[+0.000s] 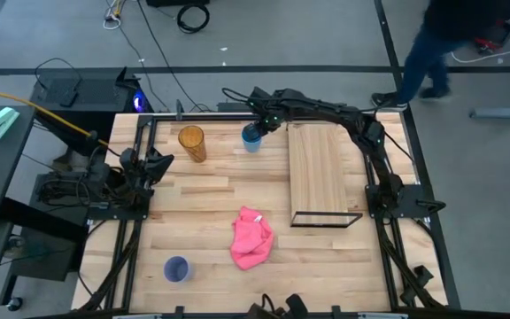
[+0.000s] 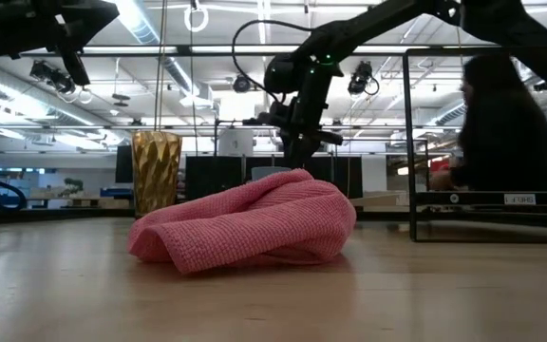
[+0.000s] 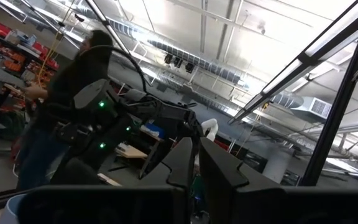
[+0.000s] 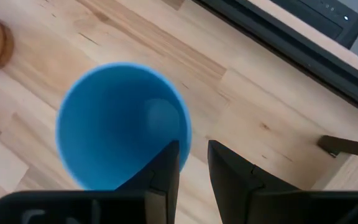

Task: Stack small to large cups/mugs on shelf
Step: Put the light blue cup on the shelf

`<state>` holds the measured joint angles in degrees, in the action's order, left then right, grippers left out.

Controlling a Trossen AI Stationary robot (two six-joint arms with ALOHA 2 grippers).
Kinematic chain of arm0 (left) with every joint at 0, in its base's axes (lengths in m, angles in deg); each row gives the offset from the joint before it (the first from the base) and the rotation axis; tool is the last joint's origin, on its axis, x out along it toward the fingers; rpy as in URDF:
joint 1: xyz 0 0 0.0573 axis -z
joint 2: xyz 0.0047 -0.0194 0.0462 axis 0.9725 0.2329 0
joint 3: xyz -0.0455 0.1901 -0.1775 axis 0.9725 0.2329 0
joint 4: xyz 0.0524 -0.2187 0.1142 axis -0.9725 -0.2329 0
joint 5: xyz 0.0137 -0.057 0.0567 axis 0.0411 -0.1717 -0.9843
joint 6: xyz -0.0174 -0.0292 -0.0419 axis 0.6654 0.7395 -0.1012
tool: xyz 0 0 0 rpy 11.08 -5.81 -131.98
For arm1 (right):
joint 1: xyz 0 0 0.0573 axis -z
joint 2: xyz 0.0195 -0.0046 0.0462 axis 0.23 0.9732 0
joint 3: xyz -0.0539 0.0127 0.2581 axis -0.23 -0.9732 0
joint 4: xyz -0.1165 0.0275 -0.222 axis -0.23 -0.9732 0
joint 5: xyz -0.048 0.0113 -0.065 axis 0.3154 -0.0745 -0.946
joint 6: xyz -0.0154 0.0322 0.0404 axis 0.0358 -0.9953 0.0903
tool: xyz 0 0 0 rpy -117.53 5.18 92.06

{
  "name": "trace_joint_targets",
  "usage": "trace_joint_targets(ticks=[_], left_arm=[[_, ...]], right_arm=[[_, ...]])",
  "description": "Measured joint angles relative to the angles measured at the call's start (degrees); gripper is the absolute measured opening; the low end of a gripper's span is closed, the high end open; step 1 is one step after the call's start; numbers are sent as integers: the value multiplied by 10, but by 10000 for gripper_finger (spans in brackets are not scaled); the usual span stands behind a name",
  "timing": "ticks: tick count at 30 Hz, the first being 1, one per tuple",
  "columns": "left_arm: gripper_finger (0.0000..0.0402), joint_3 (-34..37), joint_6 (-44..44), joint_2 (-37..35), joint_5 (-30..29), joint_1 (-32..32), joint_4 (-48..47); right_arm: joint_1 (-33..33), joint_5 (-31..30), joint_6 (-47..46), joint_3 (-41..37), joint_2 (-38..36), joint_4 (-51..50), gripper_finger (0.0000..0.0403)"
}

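Observation:
The light blue cup (image 1: 251, 138) stands near the table's far edge, left of the shelf (image 1: 321, 177). My right gripper (image 4: 193, 163) is over it and part open at its rim. The amber cup (image 1: 192, 143) stands upright to its left. The lavender cup (image 1: 176, 268) stands near the front left. My left gripper (image 1: 155, 166) waits at the table's left edge, shut and empty. In the low view the pink cloth (image 2: 254, 228) hides the blue cup's lower part (image 2: 272, 173). My right gripper is about to take the light blue cup's rim (image 4: 186, 138) on the side toward the shelf, one finger (image 4: 164, 169) inside the cup and one (image 4: 230, 174) outside. The fingers come from above, pointing down. The cup is upright; the cloth hides whether its base is on the table.
The pink cloth (image 1: 251, 237) lies crumpled at the table's middle front. The shelf's black frame (image 1: 326, 219) stands up at its near end. A person (image 1: 441, 44) walks beyond the table's far right corner. Bare table lies between the cups and the cloth.

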<state>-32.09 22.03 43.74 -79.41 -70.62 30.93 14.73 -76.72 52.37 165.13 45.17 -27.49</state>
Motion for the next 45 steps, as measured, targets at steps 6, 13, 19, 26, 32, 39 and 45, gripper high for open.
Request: trace_joint_targets(ticks=[6,13,19,26,32,39,45], left_arm=[[41,0,9,0,0,0,-5],[32,0,11,0,0,0,-9],[31,0,11,0,0,0,-10],[34,0,10,0,0,0,-10],[22,0,10,0,0,0,-10],[17,0,9,0,0,0,-11],[18,0,9,0,0,0,-13]], right_arm=[[-7,7,0,0,16,9,92],[-9,10,0,0,26,17,89],[-9,9,0,0,24,25,68],[-8,9,30,0,24,25,10],[-8,9,31,0,23,24,8],[-11,6,77,37,-3,-52,5],[-12,-7,110,111,-49,-165,4]])
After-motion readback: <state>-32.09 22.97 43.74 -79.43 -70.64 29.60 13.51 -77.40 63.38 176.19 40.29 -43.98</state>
